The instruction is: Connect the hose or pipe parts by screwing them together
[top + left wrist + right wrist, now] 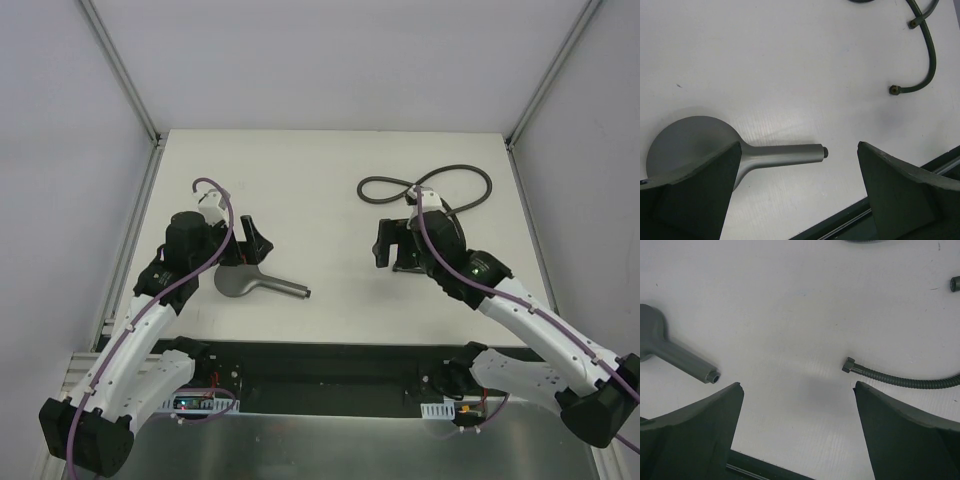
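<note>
The dark grey shower head (240, 281) lies flat on the white table, its straight handle (290, 291) pointing right. My left gripper (255, 245) hovers open just behind the round face; in the left wrist view the shower head's handle (785, 156) lies between the spread fingers of that gripper (799, 146), untouched. The thin hose (430, 185) lies looped at the back right. My right gripper (384, 248) is open over bare table. One hose end fitting (848, 365) lies just beyond the right fingertip of this gripper (798, 386). Another fitting (955, 284) shows at the frame edge.
A black strip (330, 360) runs along the table's near edge, with both arm bases on it. Pale enclosure walls and metal frame posts (130, 80) bound the table at left, right and back. The shower head's handle tip (712, 376) shows left of the right gripper.
</note>
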You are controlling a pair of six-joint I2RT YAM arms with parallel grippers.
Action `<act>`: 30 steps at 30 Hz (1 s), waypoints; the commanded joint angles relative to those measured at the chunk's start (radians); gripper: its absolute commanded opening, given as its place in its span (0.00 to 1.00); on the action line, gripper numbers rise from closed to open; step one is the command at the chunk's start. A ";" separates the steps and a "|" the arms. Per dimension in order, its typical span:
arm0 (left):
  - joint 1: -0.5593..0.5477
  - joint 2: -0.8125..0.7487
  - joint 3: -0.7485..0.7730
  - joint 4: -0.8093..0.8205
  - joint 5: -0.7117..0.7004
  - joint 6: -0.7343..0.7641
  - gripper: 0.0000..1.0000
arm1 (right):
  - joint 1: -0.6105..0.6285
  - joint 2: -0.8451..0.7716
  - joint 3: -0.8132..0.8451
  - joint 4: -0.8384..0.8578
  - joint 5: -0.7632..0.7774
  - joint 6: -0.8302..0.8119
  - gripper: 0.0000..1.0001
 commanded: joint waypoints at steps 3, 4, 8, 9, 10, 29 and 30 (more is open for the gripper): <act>0.001 0.018 0.033 -0.017 -0.050 -0.028 0.99 | -0.003 -0.070 -0.004 0.002 0.082 0.029 0.96; 0.002 0.023 0.035 -0.029 -0.061 -0.031 0.99 | -0.002 -0.073 -0.002 0.002 0.111 0.027 0.96; 0.002 0.058 0.058 -0.070 -0.106 -0.026 0.99 | -0.005 -0.076 0.054 -0.001 0.206 -0.028 0.96; 0.002 0.063 0.064 -0.078 -0.113 -0.023 0.99 | -0.008 -0.065 0.074 -0.012 0.240 -0.043 0.96; 0.001 0.069 0.068 -0.090 -0.121 -0.020 0.99 | -0.020 -0.048 0.125 -0.016 0.288 -0.102 0.96; 0.002 0.053 0.094 -0.126 -0.097 -0.031 0.99 | -0.650 0.827 0.720 -0.219 0.059 0.145 0.61; 0.001 0.055 0.094 -0.126 -0.097 -0.032 0.99 | -0.669 0.852 0.738 -0.251 0.057 0.165 0.60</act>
